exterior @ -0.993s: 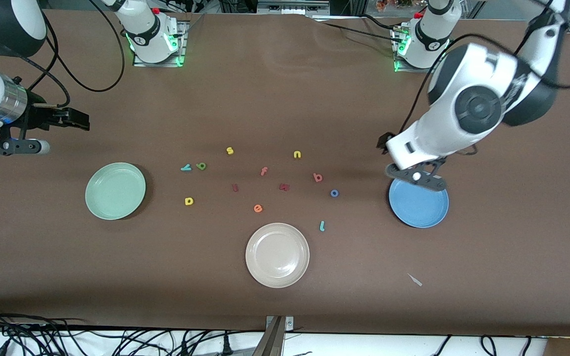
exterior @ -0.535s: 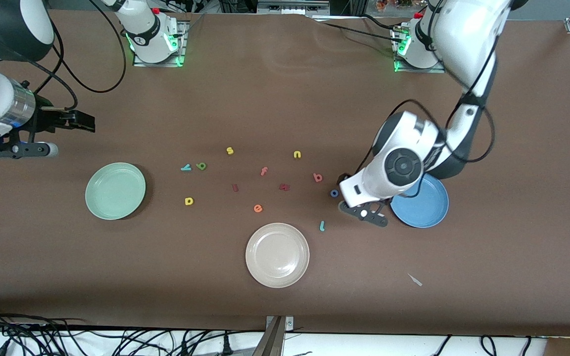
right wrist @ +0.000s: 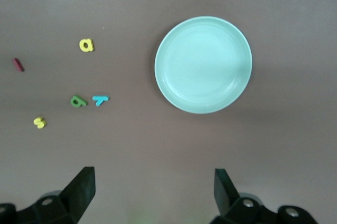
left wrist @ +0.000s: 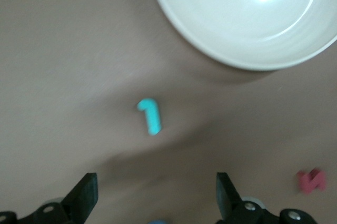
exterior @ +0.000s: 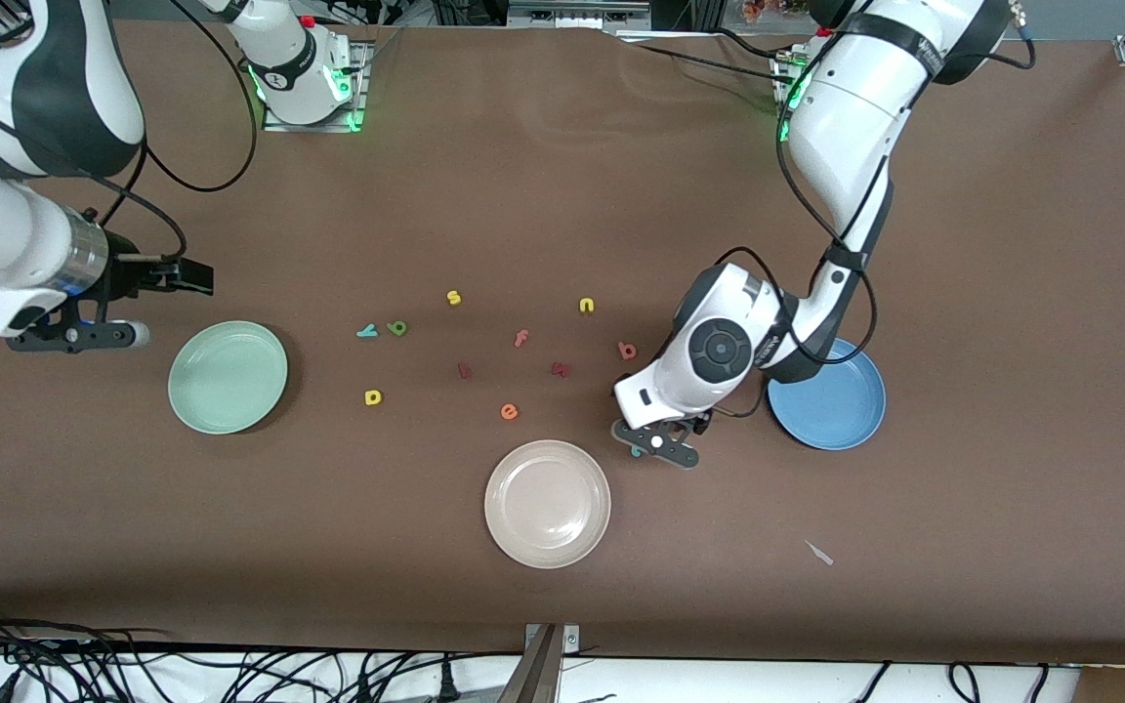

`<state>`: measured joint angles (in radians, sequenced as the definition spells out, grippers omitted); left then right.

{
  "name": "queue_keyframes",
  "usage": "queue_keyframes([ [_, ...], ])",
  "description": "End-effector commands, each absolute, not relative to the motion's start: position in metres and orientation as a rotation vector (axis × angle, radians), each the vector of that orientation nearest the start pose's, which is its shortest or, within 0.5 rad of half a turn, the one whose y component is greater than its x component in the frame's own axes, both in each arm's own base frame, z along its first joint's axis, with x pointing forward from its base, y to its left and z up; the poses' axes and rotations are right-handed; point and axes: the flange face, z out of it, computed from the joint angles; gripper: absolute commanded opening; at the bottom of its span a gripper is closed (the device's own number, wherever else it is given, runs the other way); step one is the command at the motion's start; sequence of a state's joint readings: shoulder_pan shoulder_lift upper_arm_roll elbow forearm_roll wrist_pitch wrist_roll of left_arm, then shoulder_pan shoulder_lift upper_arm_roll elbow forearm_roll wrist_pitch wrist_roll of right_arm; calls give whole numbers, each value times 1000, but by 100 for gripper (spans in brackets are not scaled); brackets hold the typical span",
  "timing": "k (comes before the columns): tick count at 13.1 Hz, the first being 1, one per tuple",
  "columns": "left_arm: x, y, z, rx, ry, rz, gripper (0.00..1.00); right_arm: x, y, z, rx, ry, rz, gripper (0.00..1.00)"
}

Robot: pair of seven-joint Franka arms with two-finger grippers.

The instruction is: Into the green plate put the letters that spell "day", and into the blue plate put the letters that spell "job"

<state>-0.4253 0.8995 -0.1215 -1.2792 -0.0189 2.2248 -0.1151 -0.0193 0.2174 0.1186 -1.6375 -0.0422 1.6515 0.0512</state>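
Hovering low over the table, the left gripper [exterior: 658,441] hangs above the teal "j" [left wrist: 150,116], its fingers [left wrist: 84,196] spread wide with nothing between them; the letter lies flat on the brown table [exterior: 562,195] and is not touched. In the front view the gripper covers most of that letter, which sits just beside the rim of the cream plate [exterior: 548,504], toward the left arm's end of the table. The pinkish-red "b" [exterior: 628,351] lies farther from the front camera than the gripper. The blue "o" is hidden by the arm. The blue plate [exterior: 831,405] holds no letters and lies beside the left arm's wrist.

The right gripper [exterior: 157,278] hangs above the table by the green plate [exterior: 228,377], toward the right arm's end, its fingers [right wrist: 79,190] also wide apart and holding nothing. The green plate holds no letters. The teal "y" [exterior: 367,332] and the green "d" [exterior: 396,328] lie just beside each other; the yellow "a" [exterior: 373,396] lies nearer to the front camera than they do. A yellow "s" [exterior: 454,298], a yellow "n" [exterior: 587,306], a pink "f" [exterior: 520,339] and an orange "e" [exterior: 509,412] lie scattered between the plates.
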Motion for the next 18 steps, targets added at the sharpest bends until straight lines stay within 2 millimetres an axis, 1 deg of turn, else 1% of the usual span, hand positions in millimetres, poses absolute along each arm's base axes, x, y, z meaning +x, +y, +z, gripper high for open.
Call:
queue_keyframes([
  [1,668,-386,211,-3201,588,-73,95,613,71,458,-3145,-90,286,100],
  [2,669,-386,208,-3194,594,-92,94,617,80,447,-3149,-53,288,100],
  [3,670,-387,207,-3192,598,-115,91,619,97,435,-3152,-48,285,100],
  [5,668,-389,202,-3189,605,-116,78,624,119,413,-3155,-17,266,100],
  [6,671,-388,198,-3193,599,-156,73,628,127,399,-3153,-22,256,100],
  [7,673,-387,197,-3190,604,-195,70,632,136,381,-3150,-27,242,100],
  [8,673,-387,196,-3166,625,-206,69,639,139,363,-3146,-2,219,100],
  [9,673,-386,193,-3131,656,-217,65,641,154,345,-3144,-4,196,100],
  [10,672,-385,189,-3113,671,-217,64,643,161,331,-3141,12,168,100],
  [12,671,-385,184,-3107,674,-209,64,641,184,300,-3140,35,125,100],
  [13,673,-384,183,-3114,668,-234,60,641,192,282,-3137,48,104,100],
  [14,674,-383,180,-3115,674,-255,59,640,197,264,-3131,58,87,100],
  [15,673,-382,175,-3114,675,-244,51,634,206,252,-3126,48,60,100],
  [16,673,-383,175,-3113,676,-249,34,630,210,243,-3118,42,22,100],
  [17,673,-383,176,-3114,676,-251,14,629,208,230,-3113,44,2,100],
  [18,673,-383,176,-3112,677,-252,3,629,209,228,-3112,42,-3,100],
])
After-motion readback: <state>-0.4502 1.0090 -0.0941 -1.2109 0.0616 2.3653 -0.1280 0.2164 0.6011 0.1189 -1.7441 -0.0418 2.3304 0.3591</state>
